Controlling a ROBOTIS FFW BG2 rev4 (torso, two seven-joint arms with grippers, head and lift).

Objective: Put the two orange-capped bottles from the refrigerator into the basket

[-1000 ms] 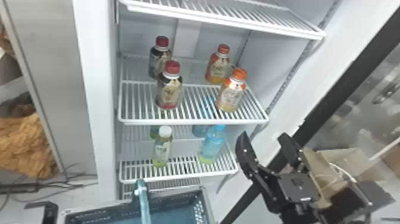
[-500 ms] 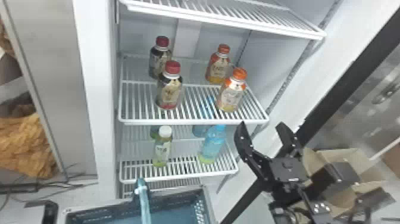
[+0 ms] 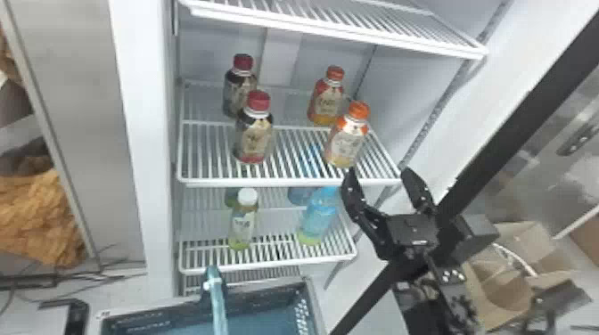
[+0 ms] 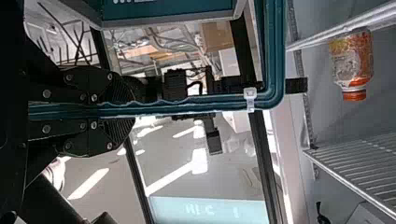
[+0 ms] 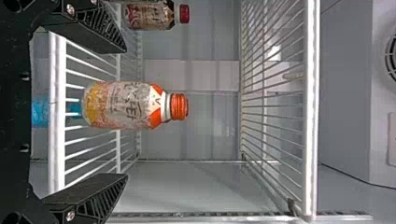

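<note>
Two orange-capped bottles stand on the middle shelf, the front one [image 3: 346,140] near its right front edge and the rear one [image 3: 326,100] behind. My right gripper [image 3: 379,173] is open at that shelf's front edge, just below and right of the front bottle. In the right wrist view, the gripper [image 5: 123,112] has its fingers spread to either side of the front orange-capped bottle [image 5: 126,105], not touching it. My left gripper [image 4: 114,110] is shut on the teal basket handle [image 4: 187,103]. The basket [image 3: 156,312] is low in front of the refrigerator.
Two red-capped bottles, one at the front [image 3: 255,136], share the middle shelf on the left. Below are a white-capped bottle [image 3: 244,222] and a blue bottle [image 3: 317,218]. The upper shelf [image 3: 338,29] spans overhead; the black door frame [image 3: 517,120] runs along the right.
My right gripper has moved up and to the left, closer to the front orange-capped bottle, its fingers staying apart. The bottles and basket have kept their places.
</note>
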